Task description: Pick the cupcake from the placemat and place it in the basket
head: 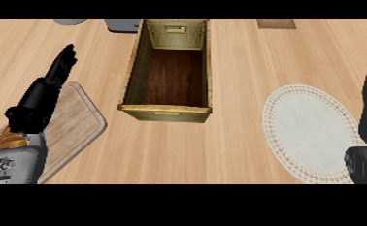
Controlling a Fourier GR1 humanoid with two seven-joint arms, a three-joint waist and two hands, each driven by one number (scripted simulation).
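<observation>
A long woven basket (pixel 130 77) with a dark brown floor stands in the middle of the counter, running away from me. To its right lies a round white placemat (pixel 308 128) with a lacy rim. I see no cupcake on the placemat, in the basket, or anywhere else. My left hand (pixel 44 91) rests at the left over a wooden board, open with its fingers straight and pointing up. Only a black sliver of my right hand (pixel 357 164) shows at the right edge beside the placemat, and whatever it may hold is out of view.
A light wooden cutting board (pixel 75 123) lies at the left under my left forearm. Two grey objects (pixel 123 24) sit at the far edge left of the basket. A brown flat item (pixel 276 24) sits at the far right.
</observation>
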